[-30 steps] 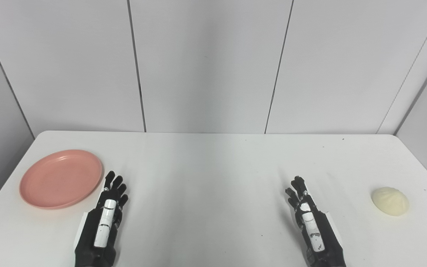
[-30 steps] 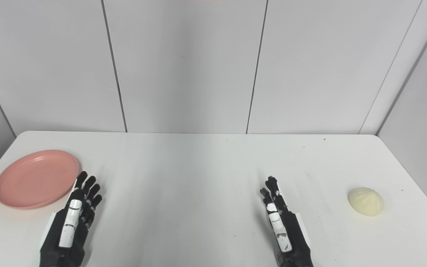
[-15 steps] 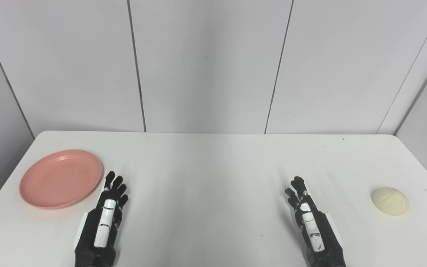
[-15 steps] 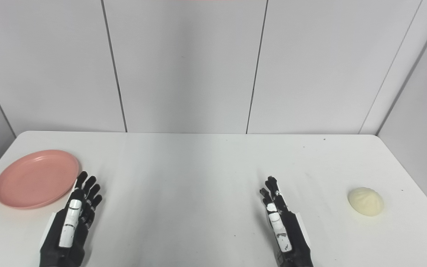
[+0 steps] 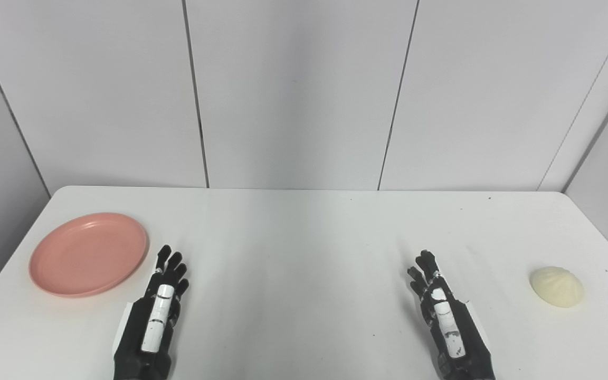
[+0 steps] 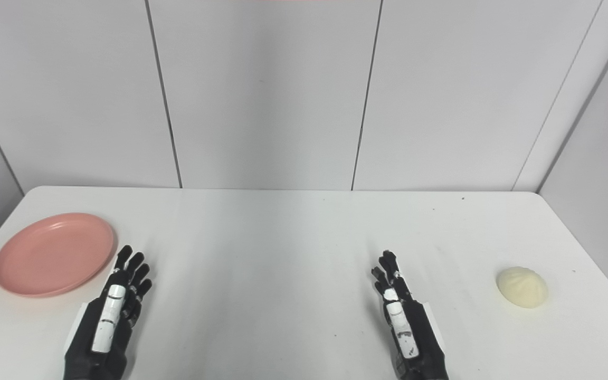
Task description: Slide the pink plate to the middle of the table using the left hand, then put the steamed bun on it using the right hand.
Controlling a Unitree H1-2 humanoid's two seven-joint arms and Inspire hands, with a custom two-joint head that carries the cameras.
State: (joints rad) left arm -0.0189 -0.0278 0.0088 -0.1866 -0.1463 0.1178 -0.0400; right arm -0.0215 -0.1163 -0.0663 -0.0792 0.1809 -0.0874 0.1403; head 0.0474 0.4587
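Note:
A round pink plate [image 5: 88, 254] lies flat at the left side of the white table [image 5: 293, 232], with nothing on it. A pale cream steamed bun [image 5: 556, 286] sits near the table's right edge. My left hand [image 5: 155, 317] rests just right of the plate's near rim, fingers straight and apart, holding nothing and not touching the plate. My right hand [image 5: 445, 320] lies right of centre, open and empty, well to the left of the bun.
Grey wall panels [image 5: 293, 89] rise straight behind the table's far edge. The table's rounded corners show at far left and far right.
My left hand has shifted a little to the right, away from the plate's rim. The right hand, plate and bun keep their places.

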